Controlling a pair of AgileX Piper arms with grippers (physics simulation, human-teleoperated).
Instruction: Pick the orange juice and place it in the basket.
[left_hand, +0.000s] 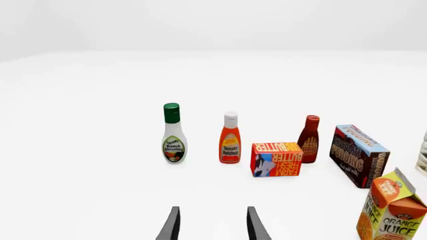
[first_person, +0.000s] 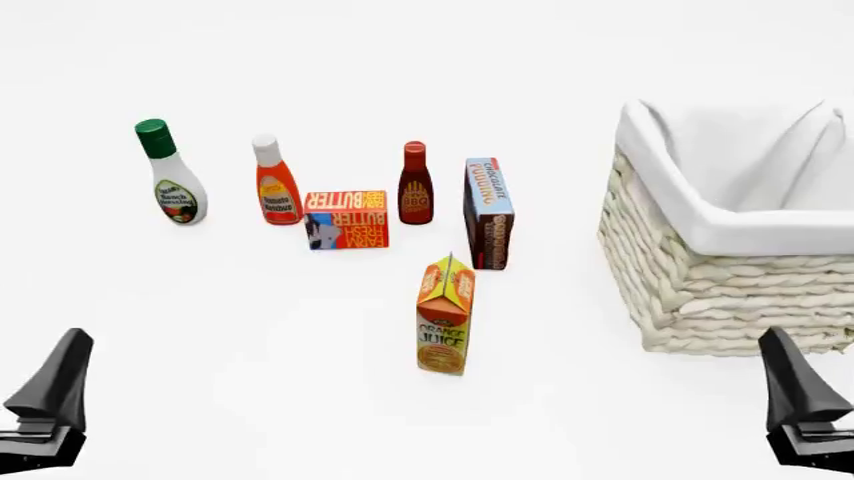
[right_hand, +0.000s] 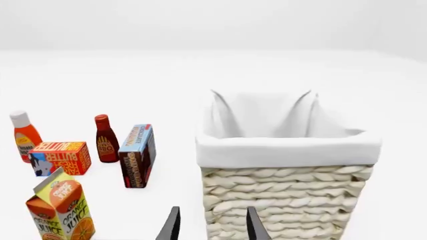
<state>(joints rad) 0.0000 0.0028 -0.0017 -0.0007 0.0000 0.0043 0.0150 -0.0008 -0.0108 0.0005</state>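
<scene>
While both pairs of fingers (left_hand: 212, 225) (right_hand: 212, 225) gape, one orange juice (first_person: 445, 317), one basket (first_person: 694, 290), three bottles stand.

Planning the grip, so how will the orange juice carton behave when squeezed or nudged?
The orange juice stands upright, tall on a narrow base, so a high nudge would probably tip it. Its flat sides look stiff enough to pinch, though cardboard may dent. It stands apart from the pudding box, leaving room around it.
</scene>
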